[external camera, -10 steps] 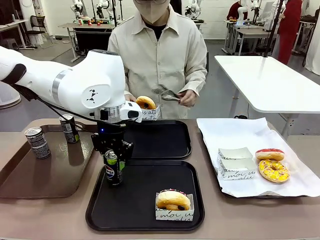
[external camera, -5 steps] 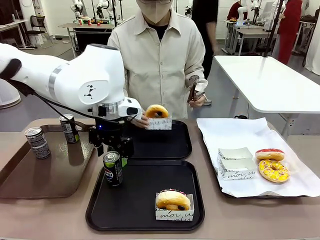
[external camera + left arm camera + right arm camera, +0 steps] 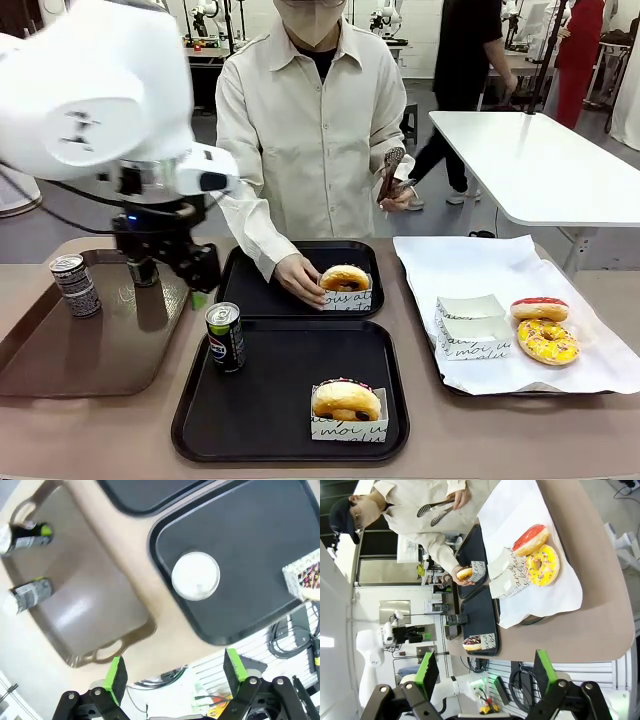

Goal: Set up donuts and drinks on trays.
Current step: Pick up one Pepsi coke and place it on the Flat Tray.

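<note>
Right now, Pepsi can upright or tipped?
Upright. The Pepsi can stands on its base on the near black tray; from above, its round top shows.

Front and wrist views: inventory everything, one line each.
Black trays: two, black, table centre, one behind the other.
Brown tray: one, brown, table's left.
Paper-lined tray: one, white paper, table's right.
Pepsi can: one, dark with green rim, near black tray's left edge.
Grey cans: two, grey, brown tray.
Boxed donuts: two, white boxes; chocolate-iced on near tray, golden on far tray.
Loose donuts: two, pink and yellow, on the paper.
Empty boxes: two, white, on the paper.
Tongs: one, metal, held up by the person.
Person's hands: two; one on the far boxed donut, one holding tongs.
Left end effector: one, black and green, open, raised at table's left.
Right end effector: one, same colours, open.
</note>
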`<state>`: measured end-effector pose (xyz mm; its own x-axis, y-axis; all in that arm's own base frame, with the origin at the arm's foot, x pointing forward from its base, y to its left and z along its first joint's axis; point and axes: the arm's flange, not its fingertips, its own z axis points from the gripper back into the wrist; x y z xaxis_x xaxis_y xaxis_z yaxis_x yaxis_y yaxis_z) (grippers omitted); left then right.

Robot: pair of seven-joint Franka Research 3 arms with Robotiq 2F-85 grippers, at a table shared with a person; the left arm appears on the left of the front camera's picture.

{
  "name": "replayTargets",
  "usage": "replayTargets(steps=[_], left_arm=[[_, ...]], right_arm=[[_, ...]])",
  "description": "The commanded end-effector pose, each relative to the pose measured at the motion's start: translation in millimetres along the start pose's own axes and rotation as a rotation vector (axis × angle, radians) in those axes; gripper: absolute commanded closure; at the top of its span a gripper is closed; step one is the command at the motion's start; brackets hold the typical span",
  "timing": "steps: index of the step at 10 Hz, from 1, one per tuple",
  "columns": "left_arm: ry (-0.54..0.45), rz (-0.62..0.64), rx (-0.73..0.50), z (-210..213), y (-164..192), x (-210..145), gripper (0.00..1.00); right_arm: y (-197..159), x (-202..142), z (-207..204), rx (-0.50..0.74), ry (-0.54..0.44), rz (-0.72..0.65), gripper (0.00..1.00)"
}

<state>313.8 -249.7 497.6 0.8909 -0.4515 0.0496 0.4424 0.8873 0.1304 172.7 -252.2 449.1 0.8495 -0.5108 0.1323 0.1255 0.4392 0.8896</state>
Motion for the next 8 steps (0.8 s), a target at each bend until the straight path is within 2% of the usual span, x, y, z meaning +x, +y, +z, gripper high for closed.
replayTargets(steps=[1, 4, 6, 8], left_arm=[[-0.045, 0.023, -0.028, 7.8, 29.6, -35.9, 0.00], [-0.072, 0.102, -0.059, 21.3, 88.8, -50.7, 0.00], [-0.086, 0.158, -0.094, 19.5, 122.6, -42.8, 0.00], [-0.095, 0.193, -0.123, 11.5, 138.7, -32.6, 0.00]], right_arm=[[-0.4, 0.5, 1.2, 0.019, 0.000, 0.011, 0.00], [-0.4, 0.5, 1.2, 0.019, 0.000, 0.011, 0.00], [-0.4, 0.5, 1.2, 0.019, 0.000, 0.011, 0.00], [-0.4, 0.5, 1.2, 0.019, 0.000, 0.011, 0.00]])
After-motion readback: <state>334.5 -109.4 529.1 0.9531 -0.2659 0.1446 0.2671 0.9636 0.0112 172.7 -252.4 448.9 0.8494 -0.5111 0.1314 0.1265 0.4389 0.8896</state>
